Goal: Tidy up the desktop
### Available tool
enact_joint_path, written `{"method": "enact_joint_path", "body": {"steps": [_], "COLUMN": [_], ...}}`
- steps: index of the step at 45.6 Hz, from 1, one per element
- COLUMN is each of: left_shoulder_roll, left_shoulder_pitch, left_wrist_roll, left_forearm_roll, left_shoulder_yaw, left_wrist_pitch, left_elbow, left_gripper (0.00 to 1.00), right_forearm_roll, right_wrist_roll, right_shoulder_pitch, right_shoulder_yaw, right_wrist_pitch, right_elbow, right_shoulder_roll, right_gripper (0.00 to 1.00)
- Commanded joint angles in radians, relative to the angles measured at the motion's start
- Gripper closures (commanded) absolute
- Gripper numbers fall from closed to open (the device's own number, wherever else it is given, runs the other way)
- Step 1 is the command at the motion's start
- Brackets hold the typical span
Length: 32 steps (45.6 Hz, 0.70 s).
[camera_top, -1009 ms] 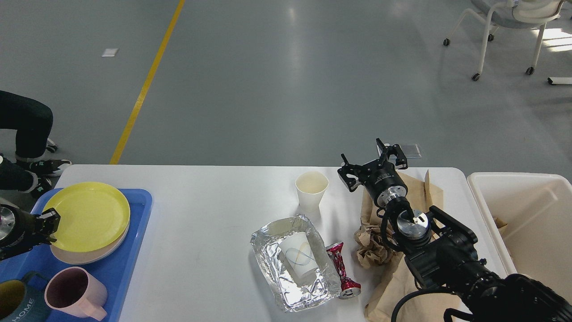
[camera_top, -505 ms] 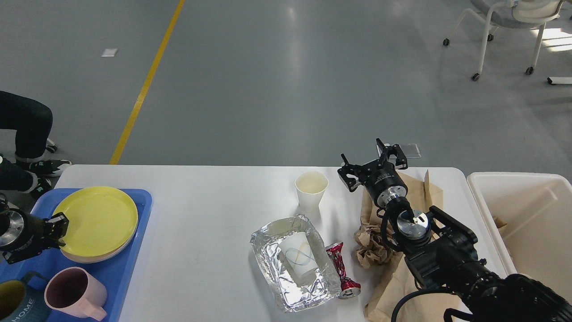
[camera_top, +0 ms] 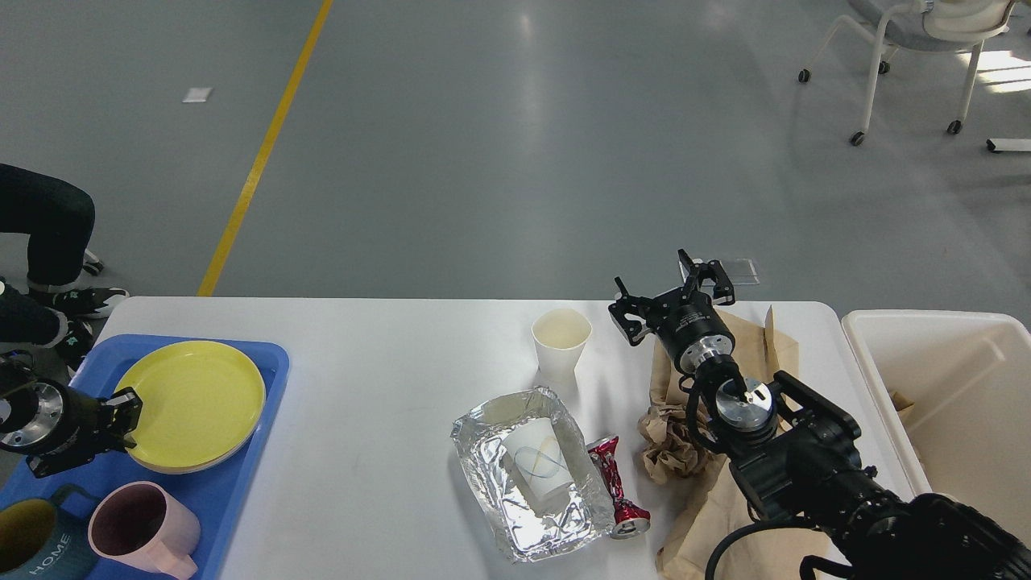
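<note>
The white desktop (camera_top: 387,362) carries a blue tray (camera_top: 242,499) at the left with a yellow plate (camera_top: 197,403) stacked on a paler plate. My left gripper (camera_top: 125,419) is at the plate's left rim, fingers spread and touching it. My right gripper (camera_top: 672,300) is open and empty, held above the far edge beside a white paper cup (camera_top: 561,342). A foil container (camera_top: 483,435) holds a lying paper cup (camera_top: 538,467). A crushed red can (camera_top: 616,487) and crumpled brown paper (camera_top: 672,447) lie next to it.
A brown paper bag (camera_top: 761,346) lies under my right arm. A cream-white bin (camera_top: 958,403) stands off the right edge. A pink mug (camera_top: 141,532) and a dark mug (camera_top: 32,548) sit on the tray. A person's legs (camera_top: 40,234) are at the left.
My left gripper has moved right, shifting the yellow plate squarely over the lower plate. The blue tray and mugs have slid a little right. The right arm has not moved.
</note>
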Motion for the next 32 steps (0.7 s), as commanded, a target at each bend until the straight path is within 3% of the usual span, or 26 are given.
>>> {"method": "enact_joint_path", "body": {"steps": [1,14,32], "left_shoulder_roll": [0.001,0.013,0.018], "left_shoulder_pitch": [-0.006,-0.066,-0.109], "left_wrist_roll": [0.000,-0.001,-0.003], "left_forearm_roll": [0.000,0.001,0.000], "left_shoulder_yaw": [0.005,0.060,0.100], "left_wrist_pitch": [-0.004,-0.099,-0.102], "left_elbow": [-0.003,-0.011,-0.045], "left_gripper": [0.04,0.04,0.04], "right_forearm_roll": [0.000,0.000,0.000], "right_wrist_roll": [0.000,0.000,0.000], "right_shoulder_pitch": [0.001,0.001,0.001], "right_shoulder_yaw": [-0.001,0.001,-0.001], "right_wrist_pitch": [0.000,0.000,0.000], "right_elbow": [0.000,0.000,0.000], "right_shoulder_roll": [0.000,0.000,0.000], "right_gripper": [0.00,0.00,0.00]}}
